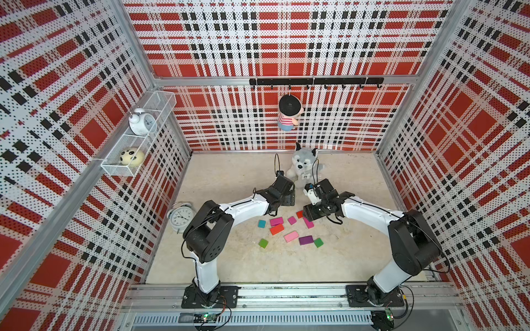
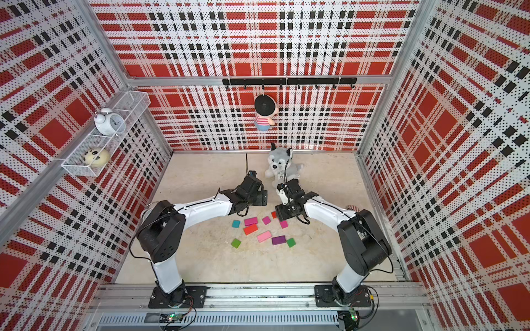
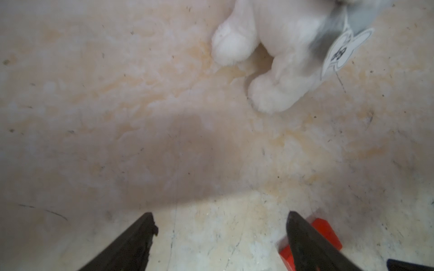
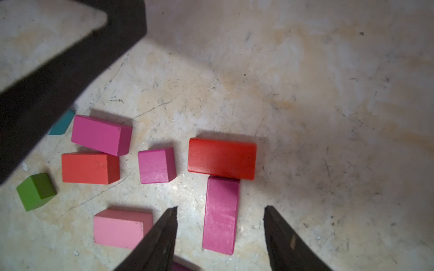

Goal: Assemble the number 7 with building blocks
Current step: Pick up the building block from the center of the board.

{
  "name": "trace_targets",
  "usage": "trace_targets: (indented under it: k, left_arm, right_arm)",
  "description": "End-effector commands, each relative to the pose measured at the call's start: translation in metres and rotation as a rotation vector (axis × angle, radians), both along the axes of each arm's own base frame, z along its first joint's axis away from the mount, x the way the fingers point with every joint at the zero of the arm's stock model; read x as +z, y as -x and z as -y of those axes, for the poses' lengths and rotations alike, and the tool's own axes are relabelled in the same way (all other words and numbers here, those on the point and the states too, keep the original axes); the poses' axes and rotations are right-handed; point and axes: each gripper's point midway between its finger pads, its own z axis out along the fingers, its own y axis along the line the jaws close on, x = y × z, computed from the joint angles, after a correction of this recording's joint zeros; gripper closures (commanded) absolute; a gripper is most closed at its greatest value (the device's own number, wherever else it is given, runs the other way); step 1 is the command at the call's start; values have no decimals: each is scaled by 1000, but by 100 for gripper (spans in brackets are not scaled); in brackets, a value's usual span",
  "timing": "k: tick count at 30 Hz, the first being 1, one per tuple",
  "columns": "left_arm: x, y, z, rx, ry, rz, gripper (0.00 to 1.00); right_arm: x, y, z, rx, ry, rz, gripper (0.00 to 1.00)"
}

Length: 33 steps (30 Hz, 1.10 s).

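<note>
1. My right claw is partly open and empty, straddling the long magenta block with gaps on both sides.
2. Its long axis runs straight out from the claw, far end touching the red block.
3. In both top views it's just right of mid-frame.
4. Left claw is wide, empty and farther off.

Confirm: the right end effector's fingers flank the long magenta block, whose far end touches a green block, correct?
Not green. In the right wrist view, the long magenta block flanked by the right end effector touches a red block at its far end; the green block lies well apart.
</note>
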Motion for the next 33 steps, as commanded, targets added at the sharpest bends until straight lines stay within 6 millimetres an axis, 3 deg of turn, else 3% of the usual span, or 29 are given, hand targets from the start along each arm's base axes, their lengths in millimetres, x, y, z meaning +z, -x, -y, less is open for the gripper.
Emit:
trace_targets:
  k: [1, 8, 14, 22, 24, 29, 33]
  left_arm:
    - [-7, 18, 11, -28, 28, -67, 14]
    - [-19, 39, 13, -24, 20, -129, 18]
    - [-19, 51, 9, -10, 35, -145, 19]
    - [-19, 69, 14, -33, 30, -154, 19]
    - [-20, 73, 17, -45, 25, -157, 19]
    - [-21, 81, 20, -52, 19, -171, 20]
    - [-19, 85, 19, -32, 29, -187, 20]
  right_arm:
    - [-14, 12, 8, 4, 65, -44, 40]
    - [-25, 25, 6, 20, 69, -90, 48]
    - [-42, 37, 7, 45, 111, -132, 48]
    - [-57, 30, 5, 55, 154, -171, 54]
    - [-58, 28, 7, 51, 182, -177, 61]
    - [-42, 27, 10, 25, 168, -140, 75]
    - [-12, 21, 6, -7, 105, -90, 82]
